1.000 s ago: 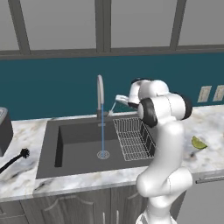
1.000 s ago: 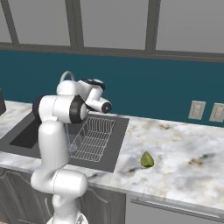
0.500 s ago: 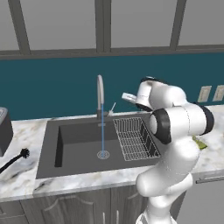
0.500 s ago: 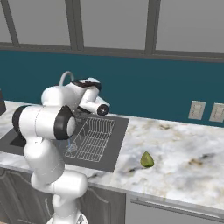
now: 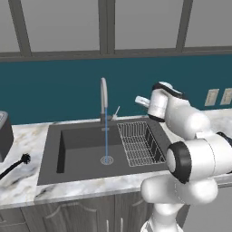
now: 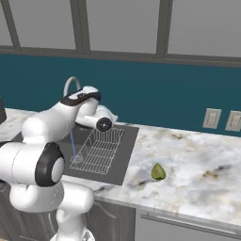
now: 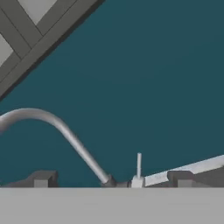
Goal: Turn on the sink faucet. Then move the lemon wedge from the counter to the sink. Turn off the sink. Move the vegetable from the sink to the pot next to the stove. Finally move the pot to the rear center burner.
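Note:
Water runs in a thin blue stream from the tall grey sink faucet down to the drain of the dark sink. The faucet's small lever stands tilted at its base. My gripper hangs open above the wire rack, to the right of the lever and clear of it, with nothing between its fingers. The yellow-green lemon wedge lies on the marble counter to the right of the sink.
A black dish brush lies on the counter left of the sink, beside a dark appliance. Wall outlets sit on the teal backsplash at the right. My own elbow bulks in front of the sink's right end.
My hand has drawn back to the right, away from the faucet lever, and the arm's elbow has swung down and right. Water keeps running.

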